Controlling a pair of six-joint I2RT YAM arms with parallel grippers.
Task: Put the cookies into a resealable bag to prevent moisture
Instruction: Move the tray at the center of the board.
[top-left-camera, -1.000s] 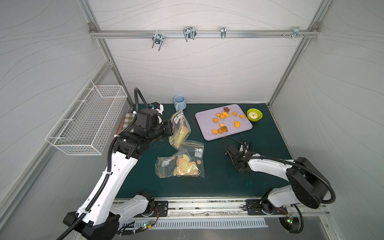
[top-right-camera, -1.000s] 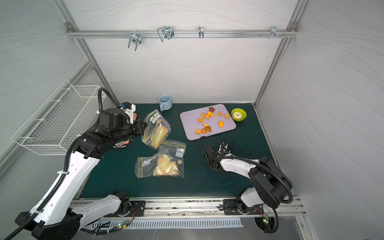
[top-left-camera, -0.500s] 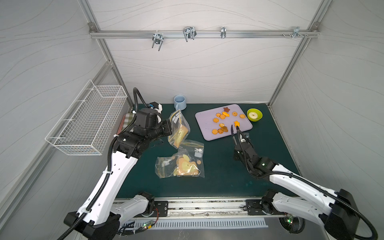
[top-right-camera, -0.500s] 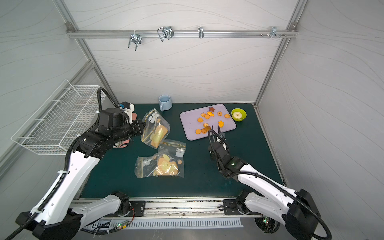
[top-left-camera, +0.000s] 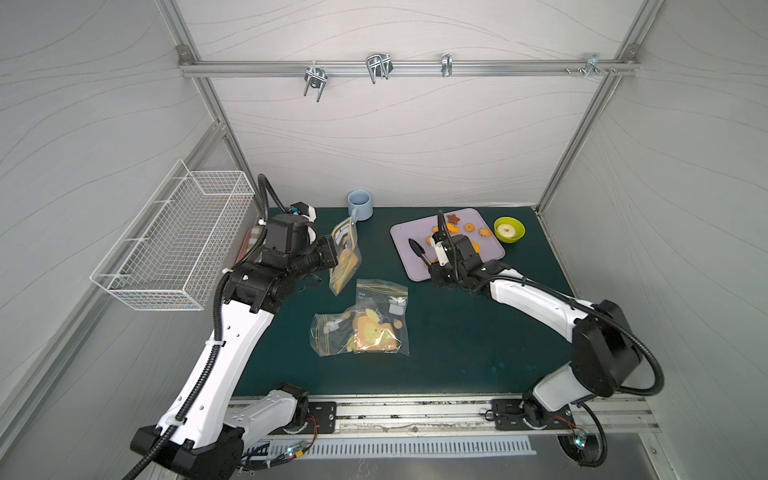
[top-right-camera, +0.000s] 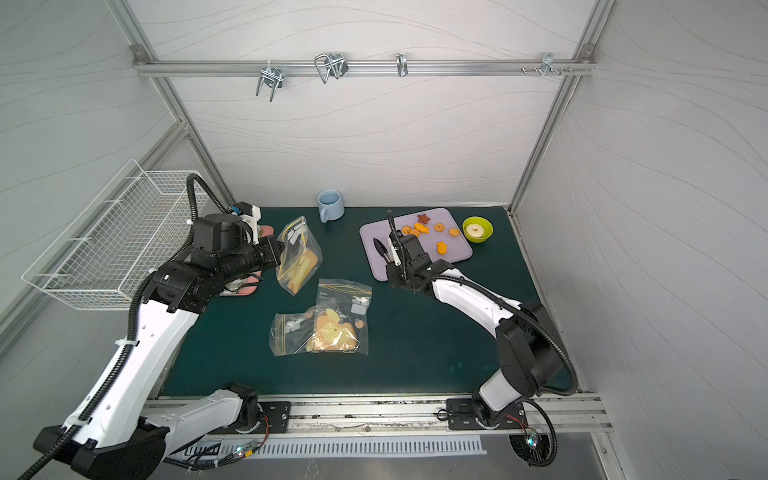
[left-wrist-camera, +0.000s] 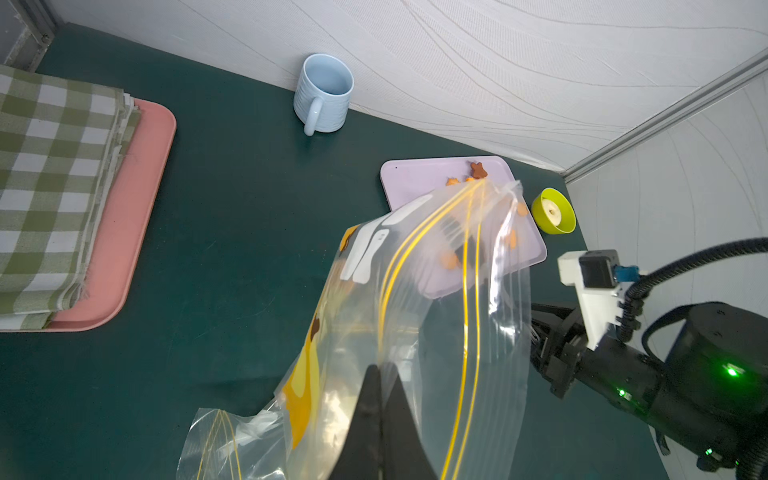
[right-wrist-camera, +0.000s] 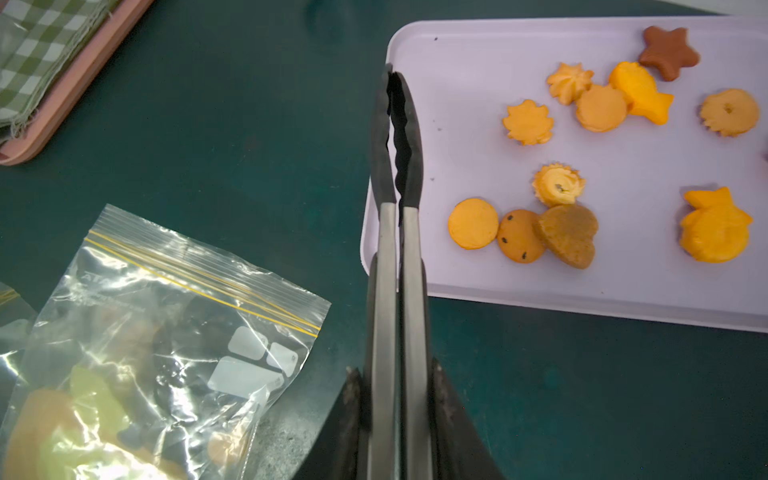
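1. Resealable bag (left-wrist-camera: 415, 316), clear with yellow zip lines, hangs above the bench (left-wrist-camera: 228, 249), pinched in your closed left tool (left-wrist-camera: 380, 370).
2. Your right tool (right-wrist-camera: 395, 374) clamps tongs (right-wrist-camera: 387, 232), tips almost touching.
3. Cookies (right-wrist-camera: 600, 108), orange-golden shapes plus one brown star, lie on the lilac tray (right-wrist-camera: 478, 62).
4. Print on the flat bag (right-wrist-camera: 187, 291): unreadable.

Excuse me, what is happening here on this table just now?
The left gripper holds up a clear resealable bag. The right gripper grips tongs, squeezed shut and empty, their tips at the lilac tray edge. The cookies lie on that tray; none is picked up yet.
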